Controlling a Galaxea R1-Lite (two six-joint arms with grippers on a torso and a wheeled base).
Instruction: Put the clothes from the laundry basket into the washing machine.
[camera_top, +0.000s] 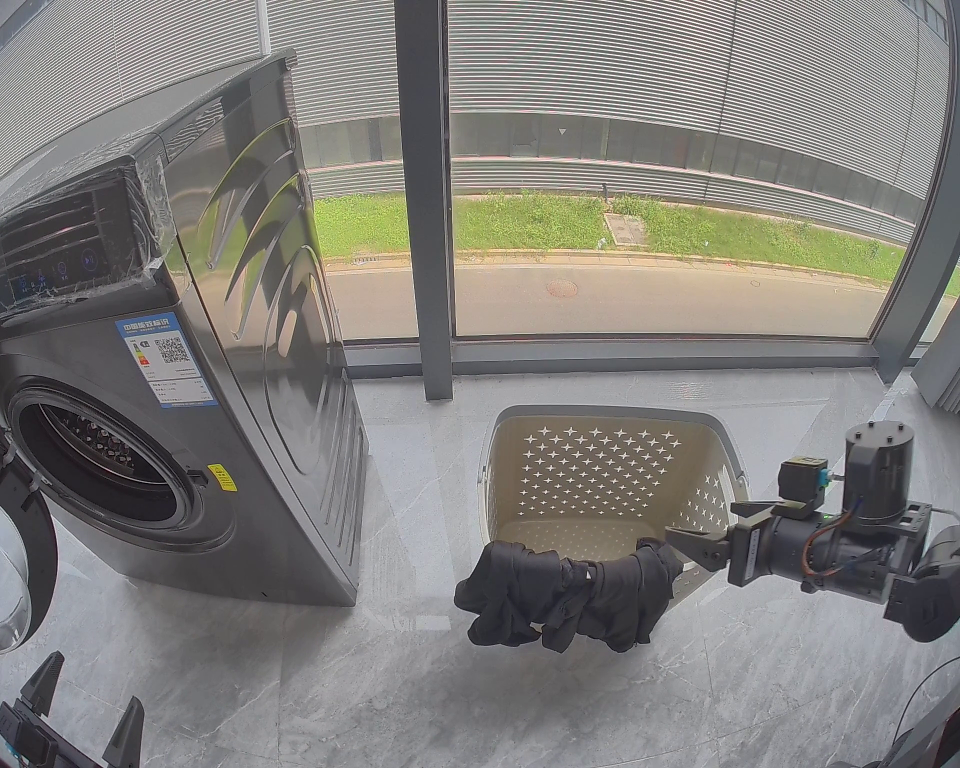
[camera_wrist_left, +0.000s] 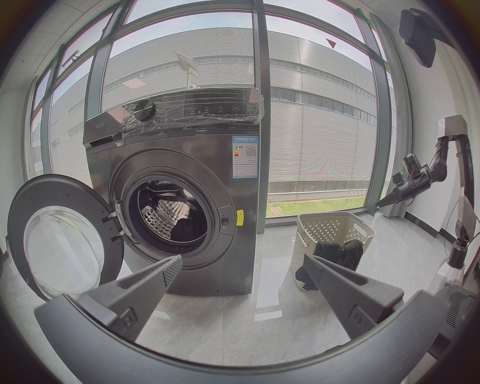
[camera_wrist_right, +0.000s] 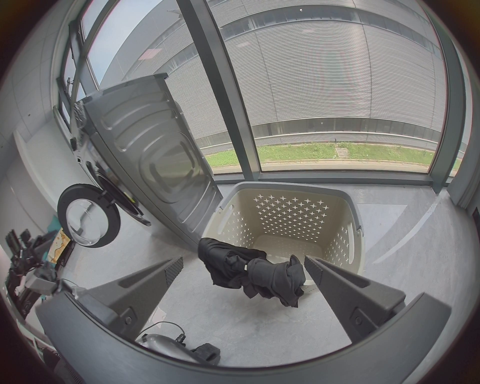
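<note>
A cream laundry basket (camera_top: 600, 470) stands on the floor to the right of the grey washing machine (camera_top: 200, 330). Black clothes (camera_top: 570, 595) hang over the basket's near rim and spill outside it. My right gripper (camera_top: 705, 530) hovers open just right of the clothes, level with the rim, touching nothing; the clothes (camera_wrist_right: 255, 272) lie beyond its spread fingers. My left gripper (camera_wrist_left: 240, 260) is open and empty, low in front of the machine. The round door (camera_wrist_left: 62, 235) is swung wide open. A dark garment (camera_wrist_left: 187, 227) lies inside the drum (camera_wrist_left: 160, 210).
A glass window wall with a dark pillar (camera_top: 425, 200) runs behind the machine and basket. Bare marble floor (camera_top: 420, 500) separates the machine's side from the basket. The open door (camera_top: 20, 560) juts out at the far left.
</note>
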